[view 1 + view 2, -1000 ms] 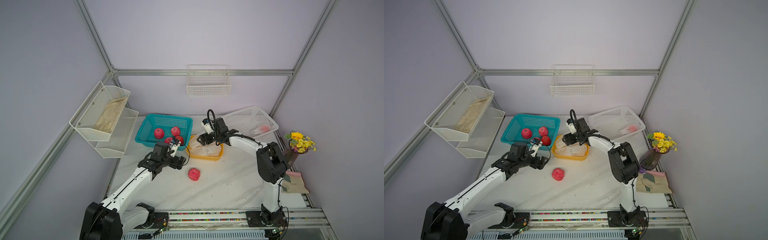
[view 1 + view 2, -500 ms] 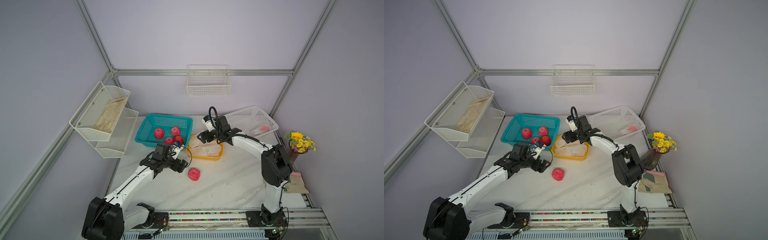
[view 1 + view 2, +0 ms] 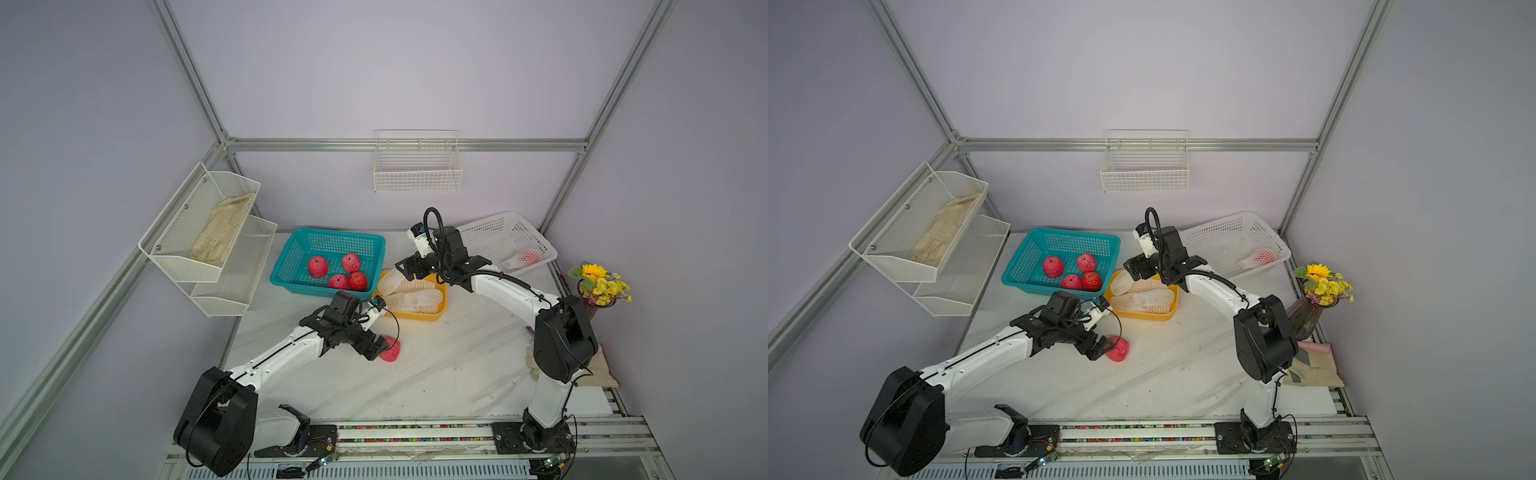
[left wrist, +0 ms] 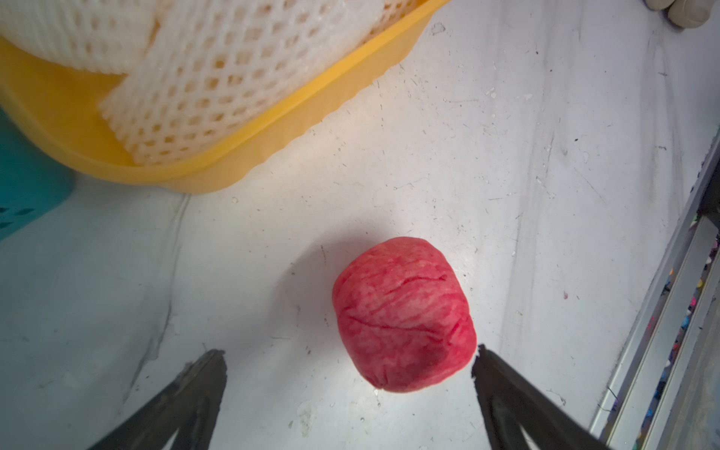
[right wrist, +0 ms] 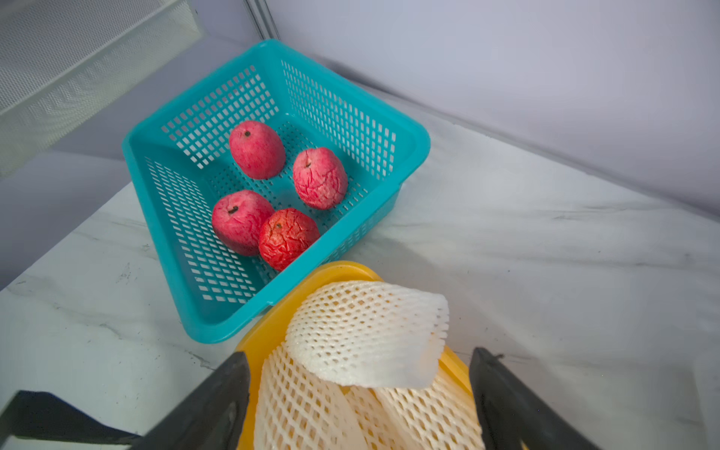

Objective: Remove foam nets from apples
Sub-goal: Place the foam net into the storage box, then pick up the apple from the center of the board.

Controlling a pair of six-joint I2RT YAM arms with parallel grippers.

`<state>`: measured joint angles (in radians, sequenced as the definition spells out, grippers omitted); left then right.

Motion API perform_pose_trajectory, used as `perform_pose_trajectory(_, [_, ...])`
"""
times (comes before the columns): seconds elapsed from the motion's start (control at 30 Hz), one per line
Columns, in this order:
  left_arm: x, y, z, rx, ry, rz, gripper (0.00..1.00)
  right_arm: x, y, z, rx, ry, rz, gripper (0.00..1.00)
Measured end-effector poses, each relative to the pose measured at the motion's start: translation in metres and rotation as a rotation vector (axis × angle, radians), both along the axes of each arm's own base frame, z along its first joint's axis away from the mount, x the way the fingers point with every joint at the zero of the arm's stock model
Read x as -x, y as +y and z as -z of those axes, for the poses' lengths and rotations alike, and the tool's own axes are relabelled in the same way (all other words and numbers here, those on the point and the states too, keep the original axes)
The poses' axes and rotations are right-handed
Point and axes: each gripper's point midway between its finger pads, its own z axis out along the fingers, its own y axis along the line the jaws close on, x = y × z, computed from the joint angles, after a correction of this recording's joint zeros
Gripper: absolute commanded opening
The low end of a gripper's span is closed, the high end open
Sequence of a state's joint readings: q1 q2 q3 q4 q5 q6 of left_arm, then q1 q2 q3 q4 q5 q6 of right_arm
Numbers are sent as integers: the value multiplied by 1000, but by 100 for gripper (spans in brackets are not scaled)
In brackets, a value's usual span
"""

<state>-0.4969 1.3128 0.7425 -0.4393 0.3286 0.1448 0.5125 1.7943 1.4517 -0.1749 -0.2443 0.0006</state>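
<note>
The left gripper (image 4: 346, 358) has its jaws wide apart and grips nothing. A bare apple (image 4: 403, 315) sits on the table (image 4: 506, 156) between the dark, tapered fingers (image 4: 202, 374). It lies off-centre, just beside one tip and well clear of the other. Its skin is matt and wrinkled, pink-red with darker red cracks, and its shape is lumpy rather than truly round. The table is white with a faint marble grain, scuffed and speckled.

The right gripper (image 5: 358, 356) also has its jaws apart and empty, and hangs over a smooth yellow plastic tray (image 5: 265, 339). The tray holds loose foam nets (image 5: 362, 331), soft white sleeves with diamond holes. The top one curls between the fingers without touching either. They overlap too much to count.

Touching the tray's corner is a teal basket (image 5: 339, 117) of rigid plastic, with slotted walls and floor. It holds four bare apples, each with a dark stem dimple. Three are dusty pink (image 5: 257, 150) and one is brighter red and deeply crinkled (image 5: 286, 237).

In both top views a white lattice basket (image 3: 490, 232) stands tilted behind the right arm. It holds one netted apple (image 3: 527, 257), pale pink through its mesh.

That makes six apples: one on the table, four in the teal basket and one in its net.
</note>
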Motion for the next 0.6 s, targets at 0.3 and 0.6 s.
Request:
perform_pose_trajectory(0.3, [4,-21,25,-61,109,60,100,36,-36,-70,-35,-170,66,97])
perform_pose_trajectory(0.6, [-1,-25,37,-88,181,47,86,47,-52,-30,21,-104,91,97])
